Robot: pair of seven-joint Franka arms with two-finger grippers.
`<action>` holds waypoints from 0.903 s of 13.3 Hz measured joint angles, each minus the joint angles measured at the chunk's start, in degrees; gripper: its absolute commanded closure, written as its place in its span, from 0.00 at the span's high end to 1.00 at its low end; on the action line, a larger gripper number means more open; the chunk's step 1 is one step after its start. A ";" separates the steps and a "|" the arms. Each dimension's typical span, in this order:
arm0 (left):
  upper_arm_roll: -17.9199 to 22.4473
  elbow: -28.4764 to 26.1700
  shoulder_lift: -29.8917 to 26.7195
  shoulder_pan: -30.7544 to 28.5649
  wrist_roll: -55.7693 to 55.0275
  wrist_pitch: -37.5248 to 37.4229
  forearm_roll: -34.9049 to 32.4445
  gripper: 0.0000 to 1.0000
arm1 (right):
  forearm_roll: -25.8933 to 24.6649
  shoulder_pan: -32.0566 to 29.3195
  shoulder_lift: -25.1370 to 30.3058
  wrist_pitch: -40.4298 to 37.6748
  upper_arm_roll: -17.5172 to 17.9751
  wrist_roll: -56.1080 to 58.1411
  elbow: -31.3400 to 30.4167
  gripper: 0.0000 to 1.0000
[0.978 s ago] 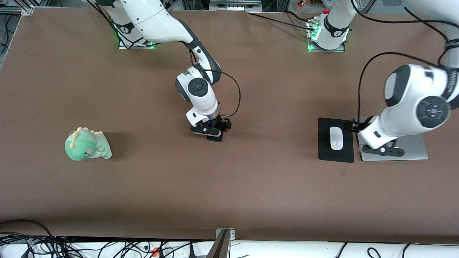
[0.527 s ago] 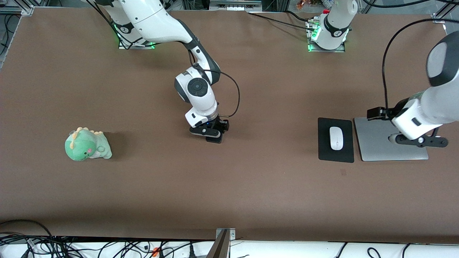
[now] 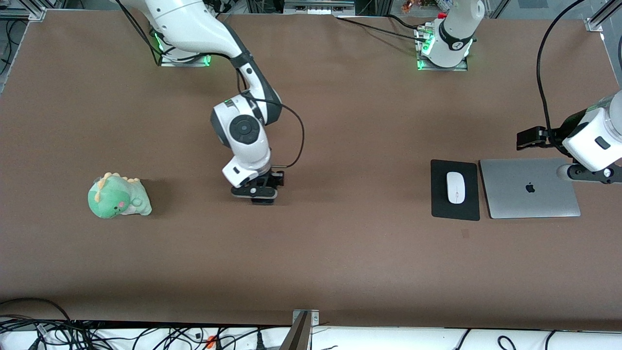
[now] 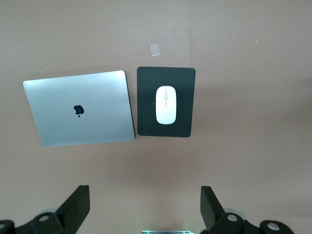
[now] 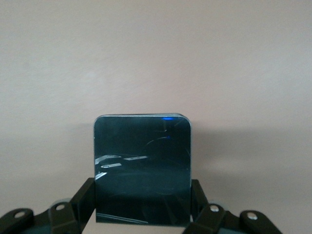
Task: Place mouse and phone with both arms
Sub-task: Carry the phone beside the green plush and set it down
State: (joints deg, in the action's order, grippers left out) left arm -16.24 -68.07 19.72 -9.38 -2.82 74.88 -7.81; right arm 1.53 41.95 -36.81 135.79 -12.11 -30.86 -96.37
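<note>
Mouse point(image 3: 456, 187): small white oval, glossy plastic, thin centre line; lies on a mouse pad point(image 3: 455, 212), flat matte black rectangle with rounded corners, toward the left arm's end of the table. Also seen in the left wrist view point(image 4: 165, 105), centred on the pad point(image 4: 165, 129).

Phone point(image 5: 142, 168): flat black slab, rounded corners, glossy face with reflections; clamped by its two side edges between the fingers point(image 5: 84, 197) of the right gripper point(image 3: 263, 190), over bare table near the middle. In the front view only a dark edge point(image 3: 264, 201) shows under the gripper.

Laptop point(image 3: 530, 188): closed, silver metal, rectangular, dark logo on the lid; just beside the mouse pad, toward the left arm's end, edges close but apart.

Plush dinosaur point(image 3: 118, 197): soft green toy with pale spikes and pink cheek; stands well apart, toward the right arm's end of the table.

Table point(image 3: 340, 262): brown, matte, slightly grainy surface; a small pale tape mark point(image 4: 155, 49) near the pad.

Right arm: reaches from its base down to mid-table, wrist bent, gripper pointing downward.

Left gripper point(image 3: 590, 174): over the laptop's outer edge, fingers point(image 4: 75, 207) spread wide and holding nothing; arm enters from the view's edge, wrist camera looking down on laptop point(image 4: 80, 108) and pad.
</note>
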 measured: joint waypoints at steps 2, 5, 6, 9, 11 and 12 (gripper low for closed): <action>4.76 -3.56 -2.86 2.71 0.09 2.46 0.91 1.00 | 0.01 -1.67 1.35 -1.28 -1.54 5.96 -1.09 0.46; 11.70 -15.67 -10.83 6.30 0.84 12.46 5.84 1.00 | 0.05 -7.00 2.43 -1.34 -1.90 16.51 -3.51 0.46; 12.64 -20.10 -13.71 6.57 2.27 16.28 6.48 1.00 | 0.11 -8.87 2.60 -1.31 -1.92 19.41 -3.98 0.46; 13.19 -30.79 -21.61 7.62 4.69 23.86 6.67 1.00 | 2.71 -12.89 2.77 -1.31 -1.93 25.07 -4.63 0.46; 15.08 -32.76 -23.47 9.99 4.69 24.50 6.67 1.00 | 6.09 -14.99 2.58 -1.31 -1.92 28.03 -5.44 0.46; 16.64 -33.09 -23.56 10.88 4.79 24.66 6.67 1.00 | 6.65 -15.53 2.31 -1.30 -1.90 28.77 -5.79 0.47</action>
State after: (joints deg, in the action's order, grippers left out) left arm 0.40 -101.16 -3.85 1.50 1.97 99.55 -1.14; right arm 8.17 26.42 -34.50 134.49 -14.02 -2.09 -102.16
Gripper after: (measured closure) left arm 0.000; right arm 0.194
